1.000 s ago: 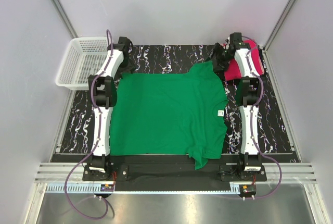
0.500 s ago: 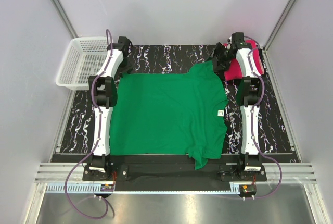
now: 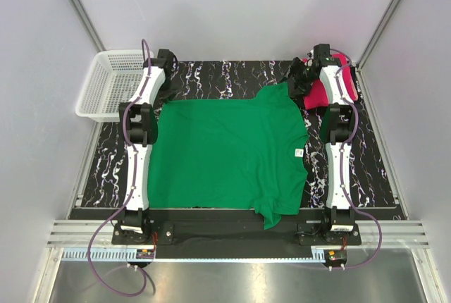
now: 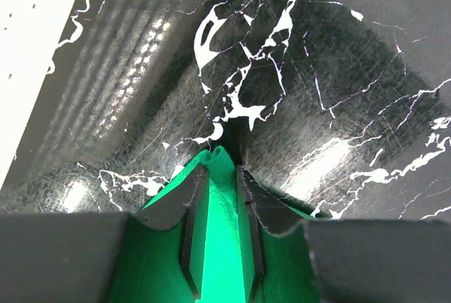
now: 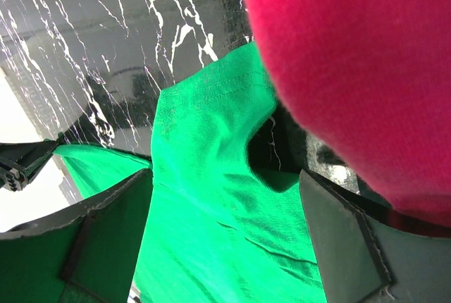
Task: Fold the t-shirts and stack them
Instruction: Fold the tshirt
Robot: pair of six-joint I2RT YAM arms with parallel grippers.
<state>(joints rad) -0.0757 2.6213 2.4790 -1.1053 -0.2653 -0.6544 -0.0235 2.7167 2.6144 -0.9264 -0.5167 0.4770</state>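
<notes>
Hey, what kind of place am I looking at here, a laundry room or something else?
Probably a robot test cell, not a laundry: two arms bolted beside a metal rail, plain white panels boxing in a marbled mat, a green t-shirt spread on it.

Green shirt (image 3: 225,155) takes up most of the mat (image 3: 225,77). Only open lane is the bare strip past its far edge. Left of the shirt: left arm (image 3: 137,162) hugs the edge, basket (image 3: 90,99) sits beyond at the far-left corner. Right of the shirt: right arm (image 3: 338,169) runs alongside. Pink shirt (image 3: 320,93) sits folded just beside the far-right sleeve, so it's tight there.
</notes>
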